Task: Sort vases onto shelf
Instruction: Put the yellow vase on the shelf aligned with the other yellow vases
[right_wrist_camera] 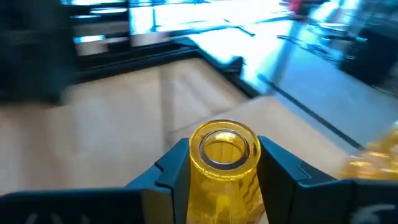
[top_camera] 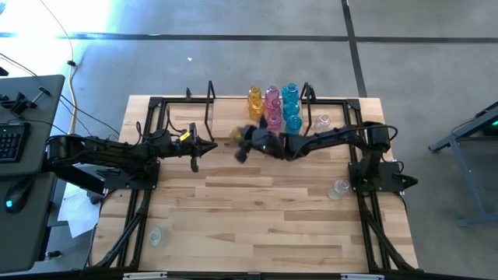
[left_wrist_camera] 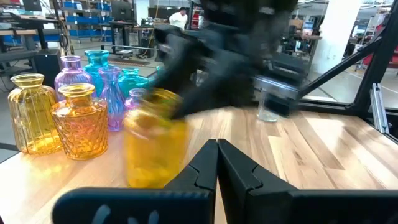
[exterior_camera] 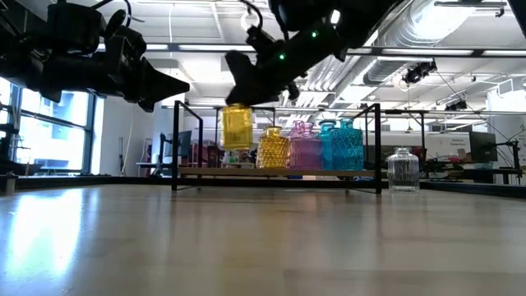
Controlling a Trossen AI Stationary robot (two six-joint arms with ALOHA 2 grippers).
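Wooden table (top_camera: pixel 257 218) first: we note bare boards nearest, then right claw (right_wrist_camera: pixel 224 163) clamped on an upright yellow vase (exterior_camera: pixel 237 127), lifted, shelf (exterior_camera: pixel 197 172) row at its three o'clock. Left claw (top_camera: pixel 204 145) shut, empty, waiting opposite.

This is looking like a robotics lab or workshop inside a big industrial hall; exposed silver ventilation ducts (exterior_camera: pixel 460 37) and strip lights are running under a high open ceiling; the floor (top_camera: pixel 233 47) is showing as bare grey concrete; blue storage bins (left_wrist_camera: pixel 62 7) are sitting on racking in the background; a person (left_wrist_camera: pixel 180 17) is standing among distant workbenches; a keyboard (top_camera: pixel 12 140) and cables are lying on a dark desk beside the wooden table (top_camera: pixel 264 218).
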